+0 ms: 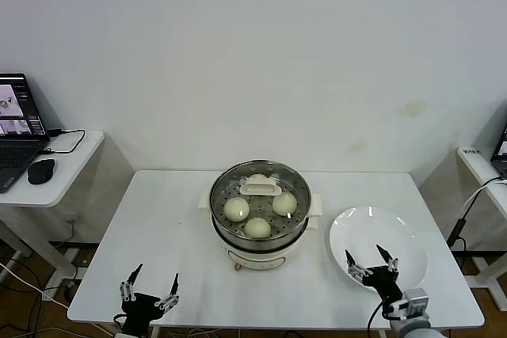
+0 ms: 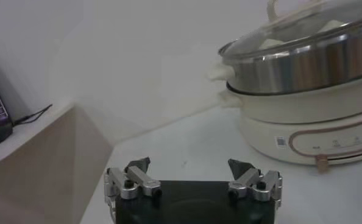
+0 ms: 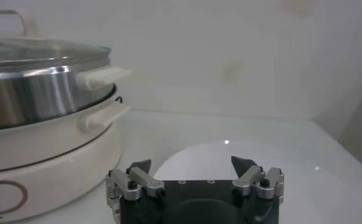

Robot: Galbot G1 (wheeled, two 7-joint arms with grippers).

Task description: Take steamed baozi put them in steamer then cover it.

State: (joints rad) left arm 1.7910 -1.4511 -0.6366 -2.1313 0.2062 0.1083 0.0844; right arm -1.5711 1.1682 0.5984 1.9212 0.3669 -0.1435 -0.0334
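Steamer (image 1: 259, 227) mid-surface (image 1: 182, 219), lid (image 1: 261, 189) seated on top, cream handle (image 1: 261, 188) across the middle. Baozi (image 1: 236, 209) visible through the glass on the perforated tray: three clear, a fourth partly behind the handle. White plate (image 1: 396, 239) to the robot's right of the steamer, close to it, not touching.

Left tool (image 1: 149, 288) raised above the near left edge of the surface, fingers apart, holding nothing, well clear of the steamer. Right tool (image 1: 371, 261) over the near rim of the plate, fingers apart, holding nothing.

Side desk on the far left with laptop (image 1: 17, 128) and mouse (image 1: 41, 170).
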